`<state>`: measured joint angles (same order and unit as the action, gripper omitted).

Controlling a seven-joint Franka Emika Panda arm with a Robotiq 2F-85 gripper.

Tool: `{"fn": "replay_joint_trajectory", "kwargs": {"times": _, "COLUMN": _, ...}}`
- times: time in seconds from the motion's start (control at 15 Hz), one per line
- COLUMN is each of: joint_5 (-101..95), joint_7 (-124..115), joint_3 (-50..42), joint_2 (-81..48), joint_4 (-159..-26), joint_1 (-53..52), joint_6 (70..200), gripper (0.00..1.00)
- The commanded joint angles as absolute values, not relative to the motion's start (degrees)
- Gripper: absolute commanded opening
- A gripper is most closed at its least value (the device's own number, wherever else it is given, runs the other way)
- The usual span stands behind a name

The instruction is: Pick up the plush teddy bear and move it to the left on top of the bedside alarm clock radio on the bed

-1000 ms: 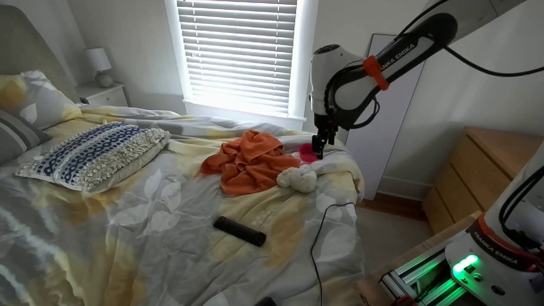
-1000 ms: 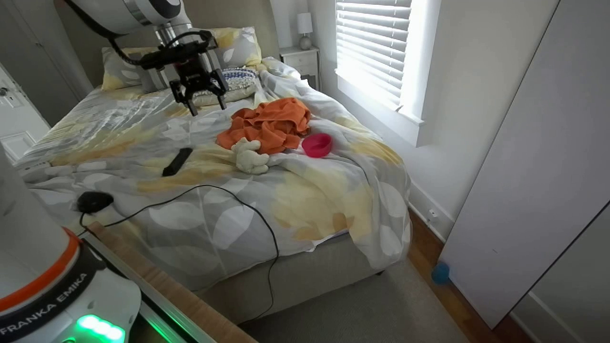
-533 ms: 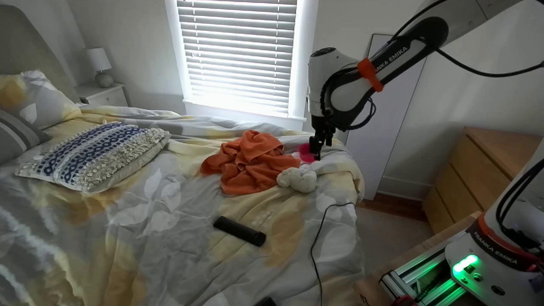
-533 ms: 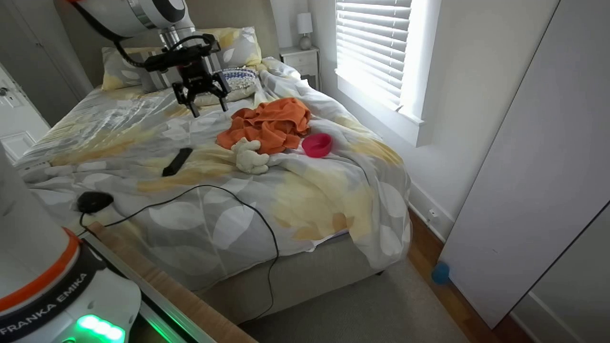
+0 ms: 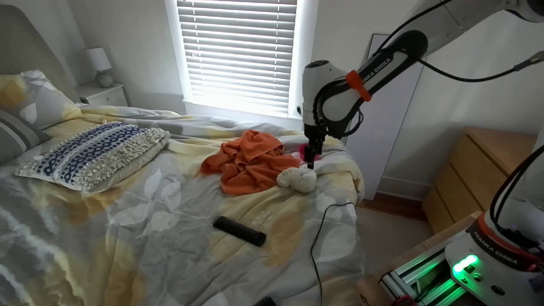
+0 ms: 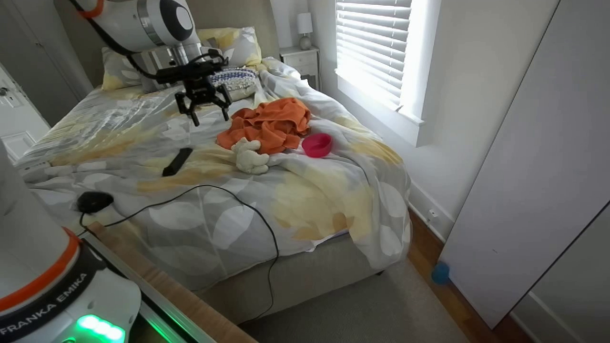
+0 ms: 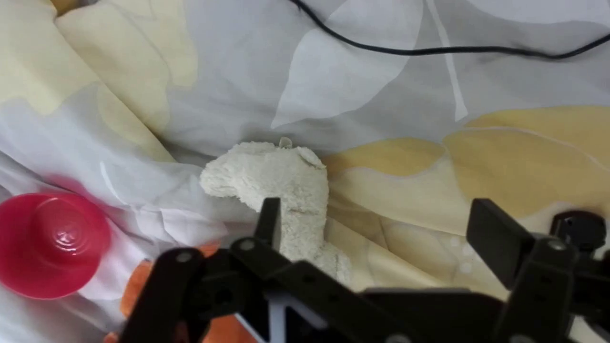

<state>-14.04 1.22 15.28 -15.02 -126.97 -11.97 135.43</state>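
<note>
Prob. approach step: fingers (image 7: 495,243) spread, empty, plush teddy (image 7: 288,183) mid-frame in wrist view; next should shift frame-left & lower.

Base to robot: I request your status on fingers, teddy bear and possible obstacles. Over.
Fingers open, above bed. Plush teddy bear on bed, ungrasped. Orange cloth beside it, might snag.

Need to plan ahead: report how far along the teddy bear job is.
Done: none of the move yet; the teddy bear lies on the bed beside the orange cloth. In hand: probably lining up for a grasp; the gripper hangs open above the bed, holding nothing. Left: grasp, lift and placement, perhaps on the black oblong object, though I cannot confirm it is the clock radio.
</note>
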Motion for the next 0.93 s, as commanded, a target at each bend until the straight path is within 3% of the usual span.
{"fn": "replay_joint_trajectory", "kwargs": {"times": 0.0, "joint_5": -11.9, "joint_7": 6.1, "joint_3": 14.4, "joint_2": -22.7, "joint_4": -122.9, "joint_1": -12.4, "joint_6": 138.3, "gripper": 1.0}}
{"fn": "replay_joint_trajectory", "kwargs": {"times": 0.87, "joint_5": -11.6, "joint_7": 14.8, "joint_3": 12.5, "joint_2": -38.6, "joint_4": -113.9, "joint_1": -11.0, "joint_6": 148.7, "gripper": 1.0}}
